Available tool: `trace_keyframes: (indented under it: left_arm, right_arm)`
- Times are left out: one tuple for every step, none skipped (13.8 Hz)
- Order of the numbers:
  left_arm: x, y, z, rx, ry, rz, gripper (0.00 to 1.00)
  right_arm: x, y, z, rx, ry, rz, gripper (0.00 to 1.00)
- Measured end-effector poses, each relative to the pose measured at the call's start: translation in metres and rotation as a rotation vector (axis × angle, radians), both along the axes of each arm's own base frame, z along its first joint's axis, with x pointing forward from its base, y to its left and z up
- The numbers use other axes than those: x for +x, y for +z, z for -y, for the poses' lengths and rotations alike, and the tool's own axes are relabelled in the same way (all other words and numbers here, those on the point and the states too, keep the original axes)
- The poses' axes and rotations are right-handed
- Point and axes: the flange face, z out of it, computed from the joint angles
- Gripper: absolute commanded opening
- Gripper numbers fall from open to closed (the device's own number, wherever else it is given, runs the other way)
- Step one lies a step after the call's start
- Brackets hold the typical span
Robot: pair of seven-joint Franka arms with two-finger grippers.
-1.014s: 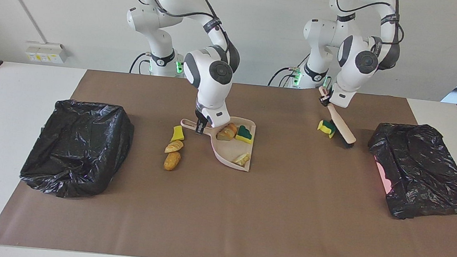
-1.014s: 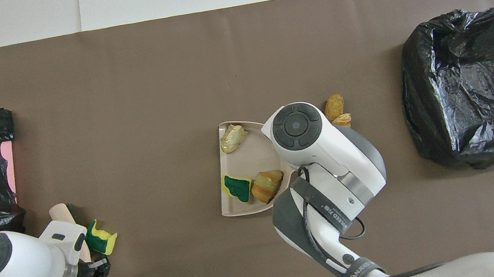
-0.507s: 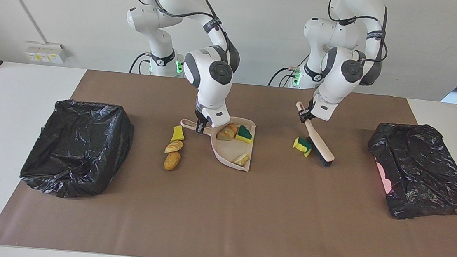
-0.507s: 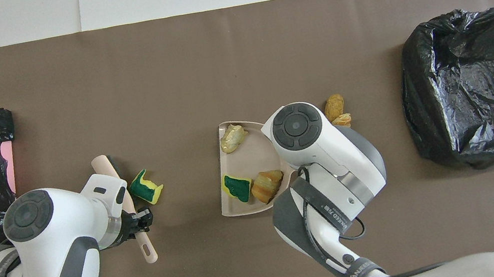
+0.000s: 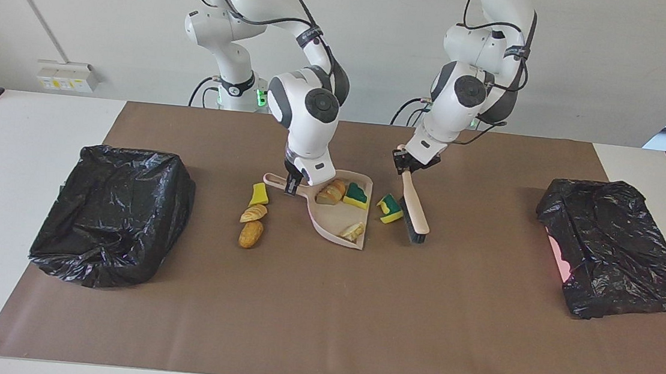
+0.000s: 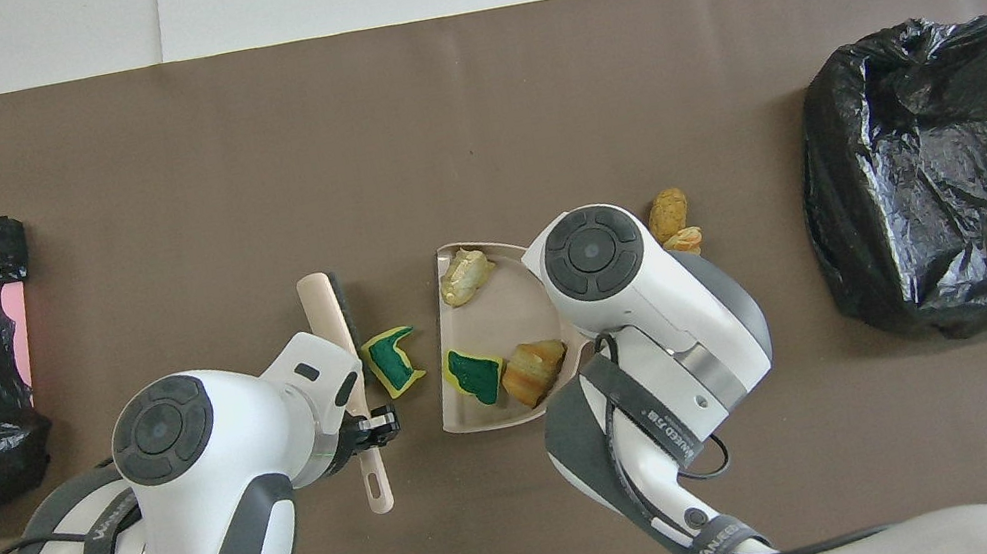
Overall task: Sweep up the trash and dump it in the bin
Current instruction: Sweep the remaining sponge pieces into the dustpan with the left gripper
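My right gripper (image 5: 291, 184) is shut on the handle of the pale pink dustpan (image 5: 335, 220), which lies flat on the mat. In the pan are a bread lump (image 5: 331, 192), a green-topped sponge scrap (image 5: 356, 194) and a pastry lump (image 5: 353, 231). My left gripper (image 5: 403, 162) is shut on the brush (image 5: 414, 209), bristles down on the mat. A green and yellow sponge scrap (image 5: 390, 208) lies between the brush and the pan's open edge (image 6: 393, 362). A yellow scrap (image 5: 259, 194) and two bread lumps (image 5: 252, 223) lie beside the pan's handle, toward the right arm's end.
A bin lined with a black bag (image 5: 113, 213) stands at the right arm's end of the brown mat (image 5: 322, 306). A second black bag with pink showing (image 5: 614, 248) lies at the left arm's end.
My left gripper has swept the brush along the mat toward the dustpan, pushing the green and yellow sponge scrap up to the pan's open edge. The right arm and dustpan have not moved.
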Motion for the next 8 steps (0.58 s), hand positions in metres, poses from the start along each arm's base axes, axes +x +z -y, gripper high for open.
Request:
trace_keyframes:
  left_arm:
    - [0.009,0.006,-0.002,-0.008,0.008,0.013,0.00]
    - [0.019,0.011,-0.005,-0.014,0.021,0.025,0.00]
    - [0.027,0.014,-0.010,-0.017,0.033,0.032,0.00]
    - [0.032,0.013,-0.017,-0.018,0.030,0.032,0.00]
    - [0.034,0.010,-0.024,-0.016,0.018,0.025,0.00]
    - [0.035,0.005,-0.033,-0.011,0.000,0.005,0.00]
    - [0.034,-0.001,-0.042,-0.005,-0.018,-0.022,0.00]
    - [0.031,-0.008,-0.049,0.000,-0.030,-0.045,0.00]
  right_arm:
    - [0.000,0.000,0.000,0.000,0.000,0.000,0.00]
    - [0.000,0.000,0.000,0.000,0.000,0.000,0.00]
    - [0.000,0.000,0.000,0.000,0.000,0.000,0.00]
    - [0.000,0.000,0.000,0.000,0.000,0.000,0.00]
    - [0.000,0.000,0.000,0.000,0.000,0.000,0.00]
    - [0.000,0.000,0.000,0.000,0.000,0.000,0.00]
    - [0.000,0.000,0.000,0.000,0.000,0.000,0.00]
    - [0.000,0.000,0.000,0.000,0.000,0.000,0.00]
